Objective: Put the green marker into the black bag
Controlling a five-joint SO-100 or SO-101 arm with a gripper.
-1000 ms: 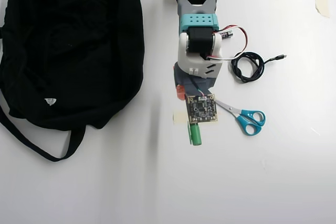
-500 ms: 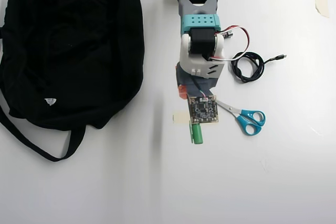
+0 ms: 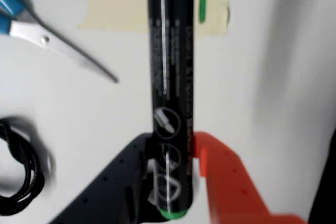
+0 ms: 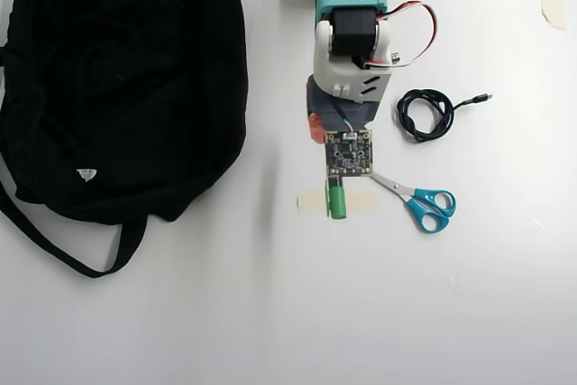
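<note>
The green marker [image 3: 170,77] has a black barrel with white print, a green cap at the top of the wrist view and a green end at the bottom. My gripper [image 3: 170,153] is shut on its lower barrel, between a black finger [image 3: 121,177] and an orange finger [image 3: 220,177]. In the overhead view only the marker's green cap [image 4: 336,202] shows, sticking out below the wrist camera board over a strip of tape. The black bag [image 4: 117,78] lies at the upper left of the overhead view, well left of the gripper, with a small white tag and long straps.
Blue-handled scissors [image 4: 424,206] lie just right of the marker and show at the upper left of the wrist view [image 3: 37,30]. A coiled black cable [image 4: 425,114] lies right of the arm. Beige tape [image 4: 311,204] is stuck on the white table under the marker.
</note>
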